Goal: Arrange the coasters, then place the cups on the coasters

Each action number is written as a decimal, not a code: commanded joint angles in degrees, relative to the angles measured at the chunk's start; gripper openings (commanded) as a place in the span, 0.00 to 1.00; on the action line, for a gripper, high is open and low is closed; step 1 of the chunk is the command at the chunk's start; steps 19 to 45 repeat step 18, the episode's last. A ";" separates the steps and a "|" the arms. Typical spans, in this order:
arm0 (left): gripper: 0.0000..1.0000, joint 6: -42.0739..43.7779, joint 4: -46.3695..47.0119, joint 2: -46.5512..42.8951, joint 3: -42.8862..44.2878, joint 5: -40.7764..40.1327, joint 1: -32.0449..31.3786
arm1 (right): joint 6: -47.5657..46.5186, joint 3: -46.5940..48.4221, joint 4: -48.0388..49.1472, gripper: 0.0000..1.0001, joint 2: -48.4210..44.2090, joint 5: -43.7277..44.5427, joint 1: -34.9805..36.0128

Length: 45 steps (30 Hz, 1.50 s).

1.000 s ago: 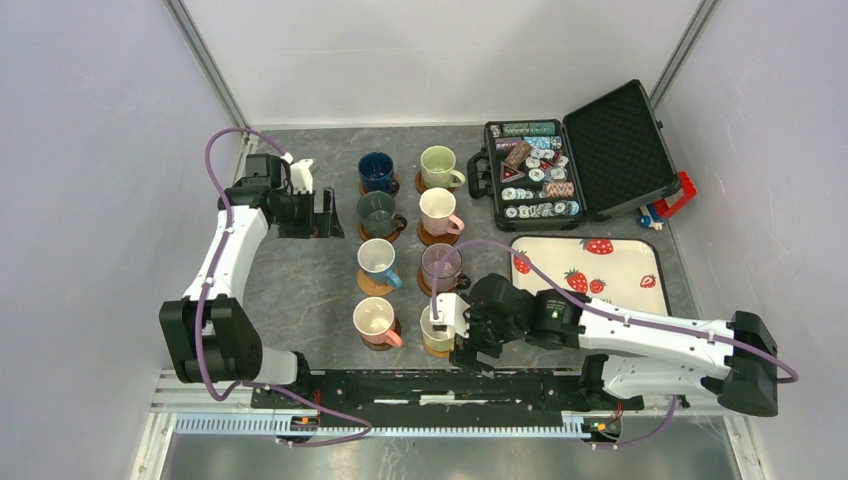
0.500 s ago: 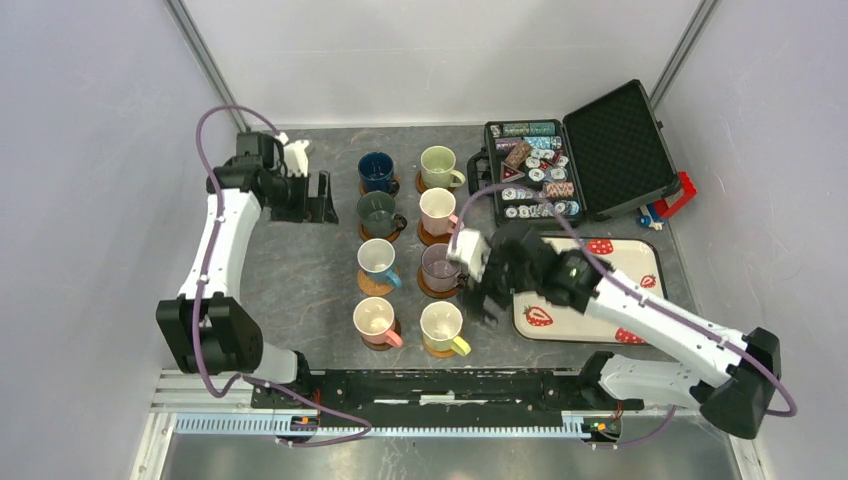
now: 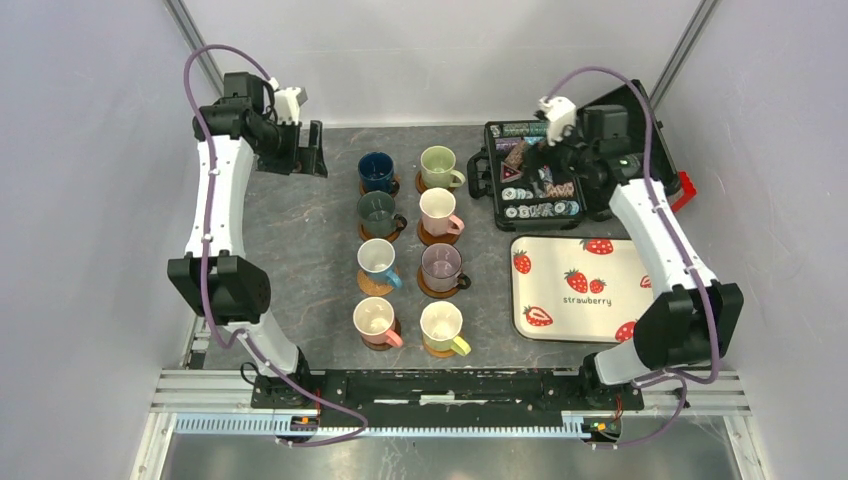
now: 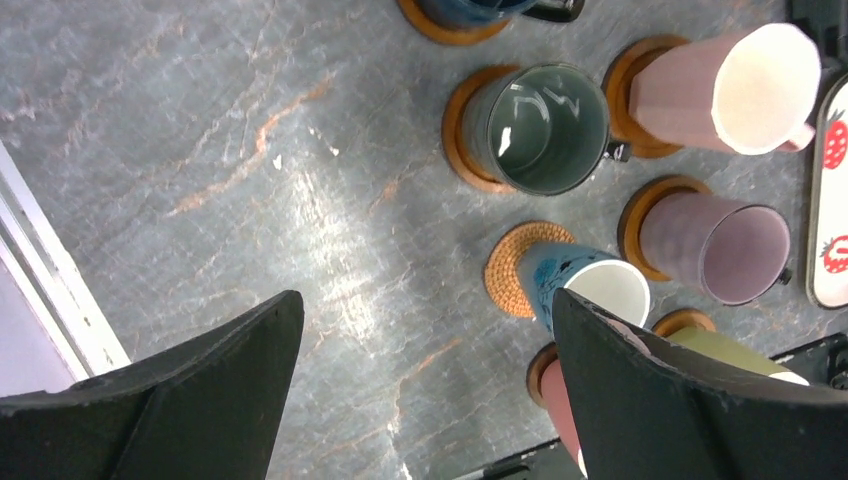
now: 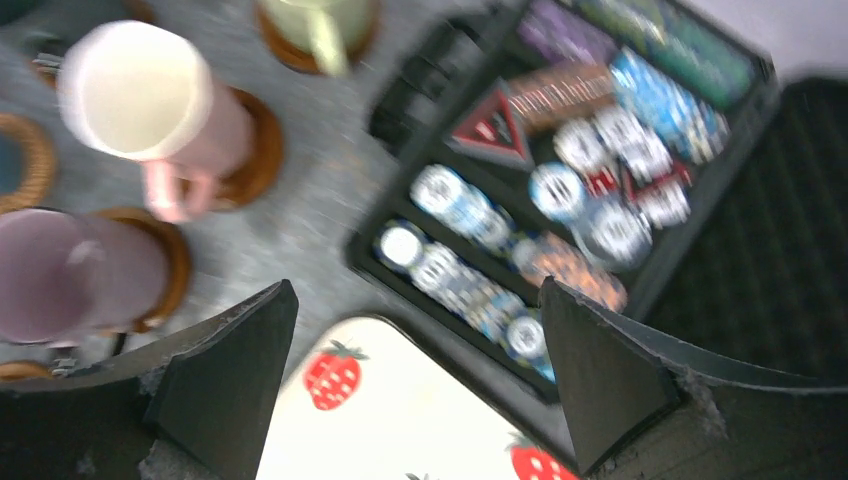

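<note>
Cups: all eight upright, mouths up, lined in two columns of four at the middle of the table (image 3: 300,260).
Left column, far to near: dark blue cup (image 3: 377,170), grey-green cup (image 3: 377,212), light blue cup (image 3: 376,258), salmon cup (image 3: 373,318).
Right column, far to near: pale green cup (image 3: 437,165), pink cup (image 3: 437,208), mauve cup (image 3: 440,265), yellow cup (image 3: 441,323).
Coasters: one under every cup, just a brown edge peeking out around each base. The woven coaster (image 4: 510,265) under the light blue cup is paler than the others and shows well in the left wrist view.
Handles: mostly pointing right or near-right. The yellow one's handle sticks out toward the tray.
Left gripper (image 4: 425,310): up at the far-left corner, well apart from the cups. Jaws spread wide with nothing between them, only bare grey table below.
Right gripper (image 5: 416,290): hanging over the chip case, jaws wide apart and holding nothing. Its wrist view is blurred.
Chip case (image 3: 615,140): black and open at the far right, lid laid back to the right, rows of poker chips (image 3: 535,185) inside.
Tray (image 3: 585,275): white with a strawberry print, lying flat just near of the case and right of the cup columns.
</note>
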 commanded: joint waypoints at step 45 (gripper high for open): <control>1.00 -1.73 16.54 -9.17 -29.35 -7.14 3.54 | -6.59 -19.98 6.27 0.98 -2.94 -6.11 -23.44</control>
